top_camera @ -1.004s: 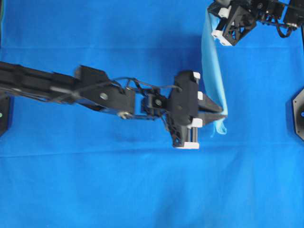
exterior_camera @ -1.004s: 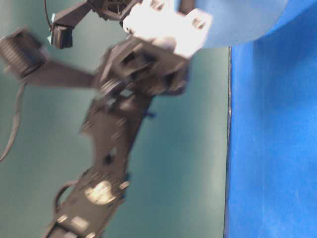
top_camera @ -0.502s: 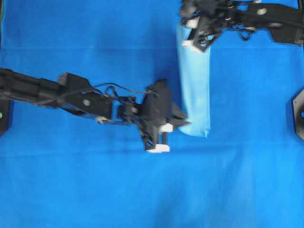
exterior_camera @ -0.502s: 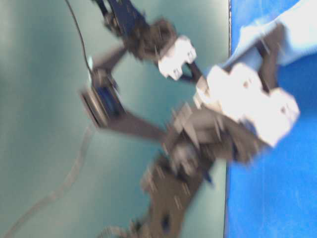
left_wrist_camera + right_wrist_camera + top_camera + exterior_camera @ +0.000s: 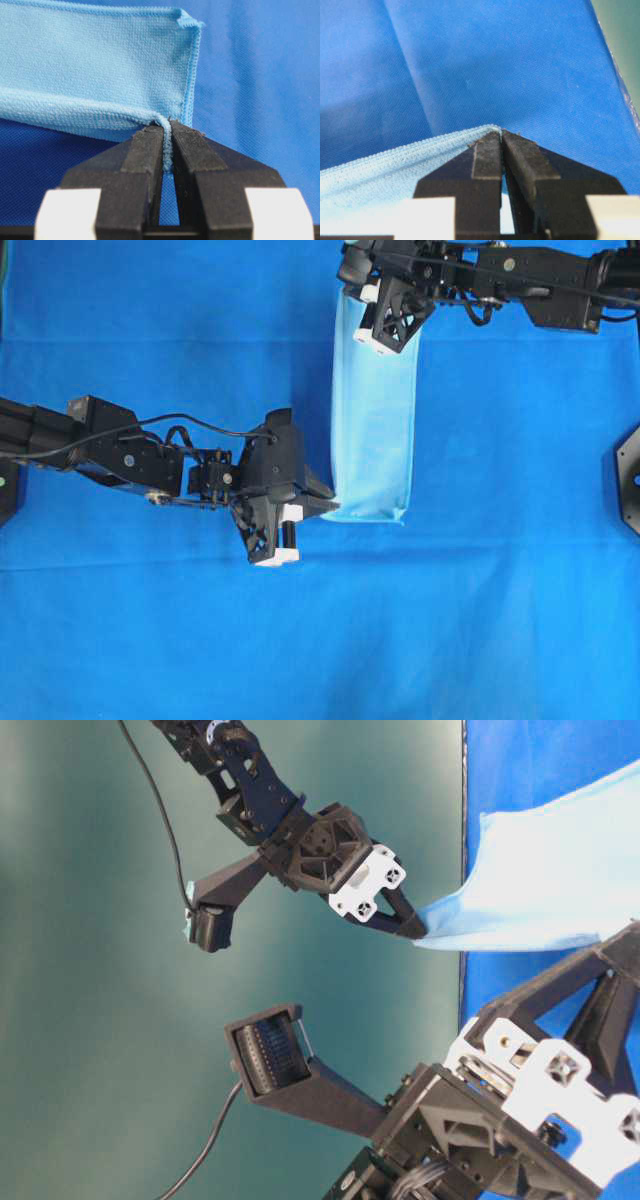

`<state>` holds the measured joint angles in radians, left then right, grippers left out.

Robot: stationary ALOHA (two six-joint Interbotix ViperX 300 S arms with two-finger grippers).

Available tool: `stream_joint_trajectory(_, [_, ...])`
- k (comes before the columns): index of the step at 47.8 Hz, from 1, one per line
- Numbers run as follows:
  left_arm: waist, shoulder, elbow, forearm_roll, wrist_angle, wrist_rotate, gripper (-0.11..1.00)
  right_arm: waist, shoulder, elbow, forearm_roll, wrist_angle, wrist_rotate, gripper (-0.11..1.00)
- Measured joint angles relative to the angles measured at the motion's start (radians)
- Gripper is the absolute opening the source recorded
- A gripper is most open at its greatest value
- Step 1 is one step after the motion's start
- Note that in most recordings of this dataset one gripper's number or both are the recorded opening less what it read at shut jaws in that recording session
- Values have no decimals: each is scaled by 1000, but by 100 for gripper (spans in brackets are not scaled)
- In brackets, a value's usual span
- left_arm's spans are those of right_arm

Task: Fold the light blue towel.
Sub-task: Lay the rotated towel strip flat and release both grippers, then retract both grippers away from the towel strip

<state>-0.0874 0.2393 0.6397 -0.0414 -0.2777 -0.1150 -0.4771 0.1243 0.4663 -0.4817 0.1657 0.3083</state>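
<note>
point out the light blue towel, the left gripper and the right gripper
light blue towel (image 5: 372, 430), overhead view, middle of the folded strip
left gripper (image 5: 167, 145), left wrist view, between its fingertips
right gripper (image 5: 501, 142), right wrist view, between its fingertips

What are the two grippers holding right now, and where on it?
Both hold the light blue towel: the left gripper pinches its near left corner, and the right gripper pinches the far left corner.

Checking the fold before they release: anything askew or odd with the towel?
Nothing stands out. The light blue towel hangs as a straight doubled strip over the blue cloth, the left gripper and right gripper each pinching a corner. No tear shows.
</note>
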Motion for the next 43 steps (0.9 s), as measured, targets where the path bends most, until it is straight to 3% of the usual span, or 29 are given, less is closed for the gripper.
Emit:
stream_joint_trajectory(5, [0,0,-11,0,2,2,6,0,2,0,0,-2,-6,2])
stream_joint_trajectory(9, [-9,0,-15,2,2,2,22,-3,0,-2,-3,-3,-20,4])
stream_joint_trajectory(18, [-41,0,-26,8,6,3,76,-25,0,-11,-11,-12,-81,55])
stream_joint_trajectory(21, [-37,2,-26,6,18,5,88,-26,0,-14,-11,-12,-95,65])
stream_joint_trajectory(28, [-29,-6,-25,6,66,2,87,-20,0,-15,-12,-12,-118,57])
stream_joint_trajectory(43, [-28,-215,21,9,264,5,87,-17,-109,31,-9,6,-101,58])
